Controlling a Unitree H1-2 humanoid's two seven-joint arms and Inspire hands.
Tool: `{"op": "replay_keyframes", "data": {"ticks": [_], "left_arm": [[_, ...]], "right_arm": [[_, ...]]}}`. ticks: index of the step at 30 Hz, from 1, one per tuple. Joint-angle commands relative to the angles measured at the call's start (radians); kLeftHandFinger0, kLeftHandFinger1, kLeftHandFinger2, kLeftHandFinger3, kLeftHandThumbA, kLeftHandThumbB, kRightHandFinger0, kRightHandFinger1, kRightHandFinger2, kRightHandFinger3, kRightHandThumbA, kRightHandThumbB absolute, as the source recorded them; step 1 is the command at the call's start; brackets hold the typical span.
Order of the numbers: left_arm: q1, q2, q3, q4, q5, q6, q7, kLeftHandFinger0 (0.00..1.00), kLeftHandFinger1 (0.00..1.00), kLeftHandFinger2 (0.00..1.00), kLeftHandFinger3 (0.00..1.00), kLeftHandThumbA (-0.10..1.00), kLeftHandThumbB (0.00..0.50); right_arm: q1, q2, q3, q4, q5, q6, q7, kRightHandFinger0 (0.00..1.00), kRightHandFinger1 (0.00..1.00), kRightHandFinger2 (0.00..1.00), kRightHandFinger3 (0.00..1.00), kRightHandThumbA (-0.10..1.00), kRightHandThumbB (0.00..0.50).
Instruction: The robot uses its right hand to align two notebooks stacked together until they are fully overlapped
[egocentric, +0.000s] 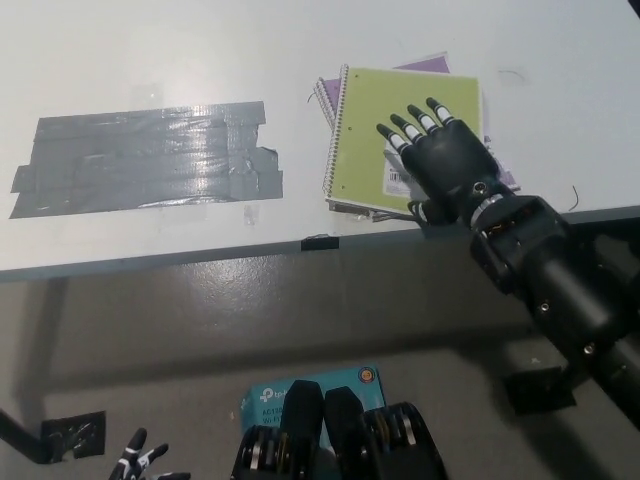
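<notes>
White surface (300, 60) fills the upper frame; grey floor lies below its near edge. Nearest us, at the bottom left, only the fingertips of the left robot hand (140, 462) show; we cannot tell its state. A teal box (300, 392) sits on the floor. Over the surface's near right edge, the right robot hand (440, 165) hovers flat, fingers spread, above the green notebook (400, 135) and grasping nothing. The purple notebook (420, 68) beneath shows at the left, top and right edges, so we judge alignment unfinished. Grey tape patch (150, 155) lies well apart to the left.
</notes>
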Motion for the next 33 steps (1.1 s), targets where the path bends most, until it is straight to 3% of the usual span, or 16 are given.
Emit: {"op": "replay_keyframes", "data": {"ticks": [1, 5, 8, 10, 12, 18, 19, 20, 23, 25, 27, 30, 33], "left_arm": [[0.013, 0.012, -0.003, -0.024, 0.003, -0.024, -0.020, 0.80, 0.76, 0.76, 1.00, 1.00, 0.500], [0.021, 0.005, 0.003, -0.032, 0.004, -0.026, -0.008, 0.79, 0.74, 0.73, 1.00, 1.00, 0.500], [0.022, 0.002, 0.008, -0.040, 0.001, -0.017, -0.003, 0.78, 0.73, 0.71, 1.00, 1.00, 0.500], [0.020, 0.005, 0.002, -0.038, 0.011, -0.021, -0.001, 0.78, 0.73, 0.72, 1.00, 1.00, 0.500], [0.020, 0.004, 0.001, -0.034, 0.016, -0.026, 0.001, 0.77, 0.72, 0.71, 1.00, 1.00, 0.500], [0.022, 0.005, 0.005, -0.034, 0.017, -0.022, 0.000, 0.79, 0.72, 0.71, 1.00, 1.00, 0.500], [0.020, 0.002, 0.011, -0.031, 0.007, -0.012, -0.002, 0.80, 0.72, 0.70, 1.00, 1.00, 0.500], [0.022, -0.002, 0.009, -0.032, 0.008, -0.013, 0.000, 0.80, 0.72, 0.70, 1.00, 1.00, 0.500], [0.023, -0.005, -0.002, -0.016, 0.020, -0.054, -0.008, 0.76, 0.72, 0.70, 1.00, 1.00, 0.500], [0.022, -0.005, -0.002, -0.016, 0.019, -0.051, -0.009, 0.76, 0.72, 0.70, 1.00, 1.00, 0.500], [0.023, -0.010, -0.003, -0.024, 0.017, -0.042, -0.008, 0.78, 0.71, 0.70, 1.00, 1.00, 0.500], [0.027, -0.008, -0.006, -0.040, 0.020, -0.033, -0.010, 0.75, 0.71, 0.72, 1.00, 1.00, 0.500], [0.021, -0.010, -0.009, -0.040, 0.027, -0.034, -0.004, 0.74, 0.71, 0.71, 1.00, 1.00, 0.500]], "right_arm": [[-0.061, 0.011, -0.043, 0.005, 0.012, 0.052, -0.089, 1.00, 1.00, 1.00, 1.00, 1.00, 0.291], [-0.103, 0.006, -0.045, 0.036, -0.024, 0.069, -0.182, 1.00, 1.00, 1.00, 1.00, 1.00, 0.201], [-0.124, 0.000, -0.046, 0.032, -0.026, 0.072, -0.178, 1.00, 1.00, 1.00, 1.00, 1.00, 0.164], [-0.157, 0.000, -0.053, 0.041, -0.023, 0.080, -0.189, 1.00, 1.00, 1.00, 1.00, 0.91, 0.141], [-0.181, 0.013, -0.058, 0.057, -0.019, 0.090, -0.209, 1.00, 1.00, 1.00, 1.00, 0.88, 0.125], [-0.188, 0.099, -0.148, 0.069, 0.053, 0.165, -0.258, 1.00, 1.00, 0.99, 0.99, 0.79, 0.128], [-0.177, 0.149, -0.214, 0.087, 0.112, 0.194, -0.312, 0.92, 0.99, 0.90, 0.92, 0.71, 0.142], [-0.175, 0.148, -0.219, 0.084, 0.107, 0.192, -0.310, 0.89, 0.96, 0.87, 0.90, 0.69, 0.142], [-0.130, 0.242, -0.351, 0.064, 0.189, 0.289, -0.344, 0.97, 0.98, 0.87, 0.94, 0.87, 0.123], [-0.118, 0.281, -0.412, 0.071, 0.228, 0.307, -0.371, 0.99, 0.99, 0.89, 0.95, 0.87, 0.128], [-0.088, 0.341, -0.488, 0.094, 0.261, 0.342, -0.455, 1.00, 1.00, 0.96, 0.99, 0.99, 0.136], [-0.069, 0.387, -0.557, 0.100, 0.306, 0.371, -0.460, 1.00, 1.00, 1.00, 1.00, 1.00, 0.135], [-0.069, 0.442, -0.668, 0.137, 0.312, 0.384, -0.494, 1.00, 1.00, 1.00, 1.00, 1.00, 0.264]]}}
